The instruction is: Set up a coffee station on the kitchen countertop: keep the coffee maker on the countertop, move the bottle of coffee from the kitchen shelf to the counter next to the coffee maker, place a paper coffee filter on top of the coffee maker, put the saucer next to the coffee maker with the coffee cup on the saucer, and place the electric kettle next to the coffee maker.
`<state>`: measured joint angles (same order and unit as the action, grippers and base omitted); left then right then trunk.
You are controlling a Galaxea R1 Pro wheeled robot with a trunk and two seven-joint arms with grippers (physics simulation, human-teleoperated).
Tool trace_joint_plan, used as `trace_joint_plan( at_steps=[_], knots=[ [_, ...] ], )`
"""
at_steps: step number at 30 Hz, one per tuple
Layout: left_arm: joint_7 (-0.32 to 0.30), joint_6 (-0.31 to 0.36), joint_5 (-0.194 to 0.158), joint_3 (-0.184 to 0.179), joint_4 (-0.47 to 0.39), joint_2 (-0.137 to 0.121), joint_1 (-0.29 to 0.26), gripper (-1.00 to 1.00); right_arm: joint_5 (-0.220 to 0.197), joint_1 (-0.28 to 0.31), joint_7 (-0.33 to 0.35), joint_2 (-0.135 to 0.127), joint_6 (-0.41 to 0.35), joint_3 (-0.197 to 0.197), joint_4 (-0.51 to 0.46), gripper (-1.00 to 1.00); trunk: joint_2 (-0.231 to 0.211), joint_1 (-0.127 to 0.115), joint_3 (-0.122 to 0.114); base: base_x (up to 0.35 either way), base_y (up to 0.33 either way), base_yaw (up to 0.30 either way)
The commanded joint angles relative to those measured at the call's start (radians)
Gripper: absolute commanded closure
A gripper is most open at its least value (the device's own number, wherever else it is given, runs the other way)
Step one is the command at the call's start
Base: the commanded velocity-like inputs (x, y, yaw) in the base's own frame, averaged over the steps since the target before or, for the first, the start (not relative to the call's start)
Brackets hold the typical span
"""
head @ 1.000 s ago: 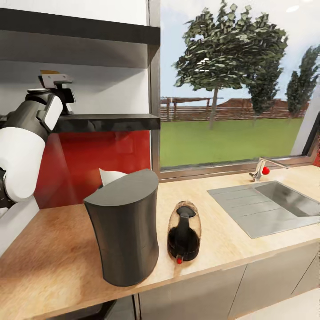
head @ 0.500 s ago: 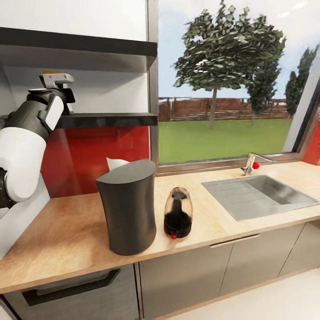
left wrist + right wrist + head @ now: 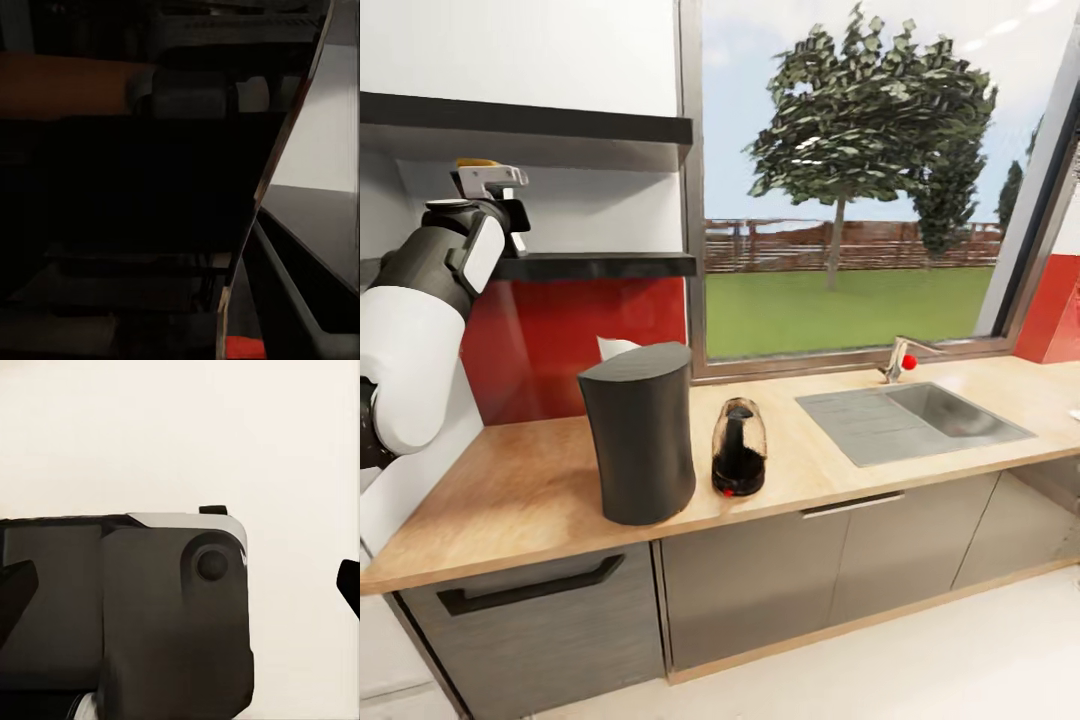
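Observation:
The dark grey coffee maker [image 3: 638,435] stands on the wooden countertop [image 3: 510,490], and a white paper filter [image 3: 614,347] peeks up behind its top. Right beside it stands the clear electric kettle [image 3: 738,450] with a black inside and a red switch. My left gripper [image 3: 488,180] is raised at the level of the black shelf [image 3: 600,266], with an orange-topped thing, apparently the bottle of coffee [image 3: 478,162], between its fingers. Up close, the left wrist view is dark with a brown body [image 3: 67,82]. My right gripper [image 3: 180,585] is open over pale floor, fingertips far apart.
A steel sink [image 3: 915,420] with a faucet [image 3: 900,358] is set into the counter at the right, under a large window. Grey cabinets and a drawer with a black handle [image 3: 530,588] run below the counter. Pale floor lies in front.
The whole view has pulled back from the counter, so the camera moved; cabinets and floor now show. The left arm keeps its raised pose. Coffee maker and kettle stay put.

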<state>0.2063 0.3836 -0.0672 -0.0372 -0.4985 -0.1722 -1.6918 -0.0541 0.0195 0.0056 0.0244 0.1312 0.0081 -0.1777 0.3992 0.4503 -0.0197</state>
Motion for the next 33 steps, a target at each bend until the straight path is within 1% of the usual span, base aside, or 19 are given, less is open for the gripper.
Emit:
trace_joint_plan(
  at_steps=[1,5,11,12,13,14,15,17,19,20,21,22,25,27,28,29,31,33],
  knots=[
    [0.004,0.006,-0.005,-0.004,-0.002,0.000,0.000,1.00,-0.006,0.000,0.001,0.000,0.004,0.001,0.001,-1.00,0.001,0.000,0.000,-0.337,-0.128,0.000],
    [0.003,0.006,-0.006,-0.004,-0.001,-0.001,0.000,1.00,-0.006,0.000,0.001,0.000,0.004,0.001,0.001,-1.00,0.001,0.000,0.000,-0.299,-0.098,0.000],
    [-0.003,0.006,-0.010,-0.003,-0.004,0.001,0.000,1.00,-0.006,0.000,0.001,0.000,0.004,0.001,0.001,-1.00,0.001,0.000,0.000,-0.038,-0.009,0.000],
    [-0.034,0.006,-0.013,-0.003,-0.022,0.001,0.000,1.00,-0.006,0.000,0.001,0.000,0.004,0.001,0.001,-1.00,0.001,0.000,0.000,-0.004,-0.001,0.000],
    [-0.085,0.010,-0.014,-0.003,-0.048,-0.002,0.001,1.00,-0.006,0.000,0.001,0.000,0.004,0.001,0.001,-1.00,0.001,0.000,0.000,-0.002,0.000,0.000],
    [-0.148,0.028,-0.014,-0.003,-0.078,-0.006,0.009,1.00,-0.006,0.000,0.001,0.000,0.004,0.001,0.001,-1.00,0.001,0.000,0.000,0.000,0.000,0.000],
    [-0.194,0.051,-0.014,-0.003,-0.101,-0.008,0.022,1.00,-0.006,0.000,0.001,0.000,0.004,0.001,0.001,-1.00,0.001,0.000,0.000,0.000,0.000,0.000],
    [-0.287,0.103,-0.013,-0.003,-0.161,-0.017,0.061,1.00,-0.006,0.000,0.001,0.000,0.004,0.001,0.001,-1.00,0.001,0.000,0.000,0.000,0.000,0.000],
    [-0.373,0.139,-0.012,-0.002,-0.232,-0.031,0.108,1.00,-0.006,0.000,0.001,0.000,0.004,0.001,0.001,-1.00,0.001,0.000,0.000,0.000,0.000,0.000],
    [-0.393,0.144,-0.012,-0.002,-0.250,-0.036,0.119,1.00,-0.006,0.000,0.001,0.000,0.004,0.001,0.001,-1.00,0.001,0.000,0.000,0.000,0.000,0.000],
    [-0.430,0.152,-0.012,-0.003,-0.284,-0.046,0.141,1.00,-0.006,0.000,0.001,0.000,0.004,0.001,0.001,-1.00,0.001,0.000,0.000,0.000,0.000,0.000],
    [-0.484,0.162,-0.012,-0.002,-0.328,-0.059,0.169,1.00,-0.006,0.000,0.001,0.000,0.004,0.001,0.001,-1.00,0.001,0.000,0.000,0.000,0.000,0.000],
    [-0.579,0.179,-0.013,-0.001,-0.382,-0.094,0.213,1.00,-0.006,0.000,0.001,0.000,0.004,0.001,0.001,-1.00,0.001,0.000,0.000,0.000,0.000,0.000],
    [-0.632,0.184,-0.014,0.004,-0.411,-0.120,0.242,1.00,-0.006,0.000,0.001,0.000,0.004,0.001,0.001,-1.00,0.001,0.000,0.000,0.000,0.000,0.000],
    [-0.660,0.185,-0.015,0.020,-0.433,-0.138,0.264,1.00,-0.006,0.000,0.001,0.000,0.004,0.001,0.001,-1.00,0.001,0.000,0.000,0.000,0.000,0.000],
    [-0.673,0.186,-0.015,0.036,-0.447,-0.147,0.278,1.00,-0.006,0.000,0.001,0.000,0.004,0.001,0.001,-1.00,0.001,0.000,0.000,0.000,0.000,0.000],
    [-0.693,0.187,-0.015,0.073,-0.472,-0.159,0.304,1.00,-0.006,0.000,0.001,0.000,0.004,0.001,0.001,-1.00,0.001,0.000,0.000,0.000,0.000,0.000],
    [-0.718,0.188,-0.015,0.108,-0.494,-0.165,0.331,1.00,-0.006,0.000,0.001,0.000,0.004,0.001,0.001,-1.00,0.001,0.000,0.000,0.000,0.000,0.000]
  ],
)
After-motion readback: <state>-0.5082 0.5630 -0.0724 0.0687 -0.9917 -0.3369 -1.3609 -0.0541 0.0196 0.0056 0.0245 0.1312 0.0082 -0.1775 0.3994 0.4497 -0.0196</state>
